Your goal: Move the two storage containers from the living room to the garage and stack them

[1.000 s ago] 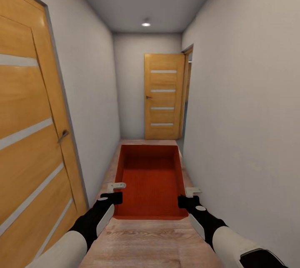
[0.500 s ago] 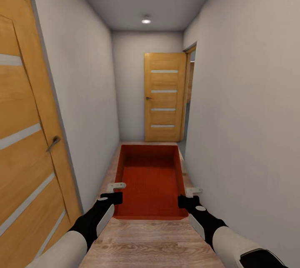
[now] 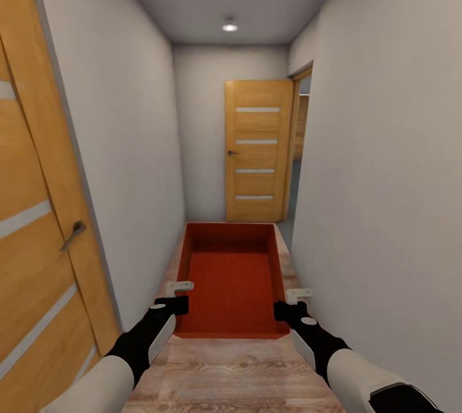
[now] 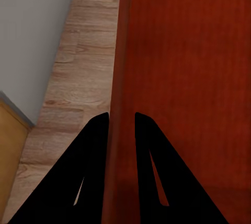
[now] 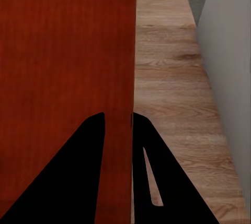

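Left gripper [image 4: 121, 122] pinching container [image 3: 231, 275] wall | right gripper [image 5: 117, 122] likewise, apparently | container between

support: light wood-plank floor [image 3: 224, 368] | span: corridor, wall to wall | resting on it: nothing visible

one storage container [image 3: 231, 278], two wooden doors [image 3: 258, 150], one ceiling light [image 3: 230, 27]

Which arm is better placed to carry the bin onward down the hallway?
Neither alone: the left gripper and right gripper each clamp an opposite side wall of the storage container, so both carry.
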Robot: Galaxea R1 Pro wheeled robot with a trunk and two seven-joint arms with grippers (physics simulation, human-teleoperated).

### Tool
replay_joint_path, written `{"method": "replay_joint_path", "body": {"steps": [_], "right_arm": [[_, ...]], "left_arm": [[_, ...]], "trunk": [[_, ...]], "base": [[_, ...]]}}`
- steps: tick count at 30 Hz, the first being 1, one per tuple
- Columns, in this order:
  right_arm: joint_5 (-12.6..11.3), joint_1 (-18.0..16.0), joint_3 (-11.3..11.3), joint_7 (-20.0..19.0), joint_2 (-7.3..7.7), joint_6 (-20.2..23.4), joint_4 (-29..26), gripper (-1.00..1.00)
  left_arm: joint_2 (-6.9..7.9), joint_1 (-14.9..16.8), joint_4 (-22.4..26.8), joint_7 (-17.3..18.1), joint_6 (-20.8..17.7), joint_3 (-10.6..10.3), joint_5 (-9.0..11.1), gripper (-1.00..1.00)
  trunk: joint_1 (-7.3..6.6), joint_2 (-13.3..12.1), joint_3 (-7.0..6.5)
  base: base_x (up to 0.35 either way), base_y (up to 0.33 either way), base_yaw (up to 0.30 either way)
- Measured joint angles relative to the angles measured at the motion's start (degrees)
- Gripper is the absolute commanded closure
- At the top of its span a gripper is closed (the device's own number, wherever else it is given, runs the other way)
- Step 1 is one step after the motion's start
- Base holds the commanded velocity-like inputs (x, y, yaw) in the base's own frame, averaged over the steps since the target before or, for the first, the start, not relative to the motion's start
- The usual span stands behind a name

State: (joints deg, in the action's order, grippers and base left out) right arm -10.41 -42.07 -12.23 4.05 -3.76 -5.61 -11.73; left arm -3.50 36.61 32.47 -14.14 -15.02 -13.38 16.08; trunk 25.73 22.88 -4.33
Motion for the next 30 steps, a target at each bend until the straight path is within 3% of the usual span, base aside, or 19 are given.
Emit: {"method": "replay_joint_path", "body": {"steps": [30], "right_arm": [[-0.03, 0.00, -0.03, -0.01, 0.02, -0.02, 0.01, 1.00]], "left_arm": [[0.02, 0.00, 0.00, -0.07, 0.04, -0.14, 0.14, 1.00]], "trunk": [[0.00, 0.00, 0.00]], "base": [[0.323, 0.002, 0.000]]}}
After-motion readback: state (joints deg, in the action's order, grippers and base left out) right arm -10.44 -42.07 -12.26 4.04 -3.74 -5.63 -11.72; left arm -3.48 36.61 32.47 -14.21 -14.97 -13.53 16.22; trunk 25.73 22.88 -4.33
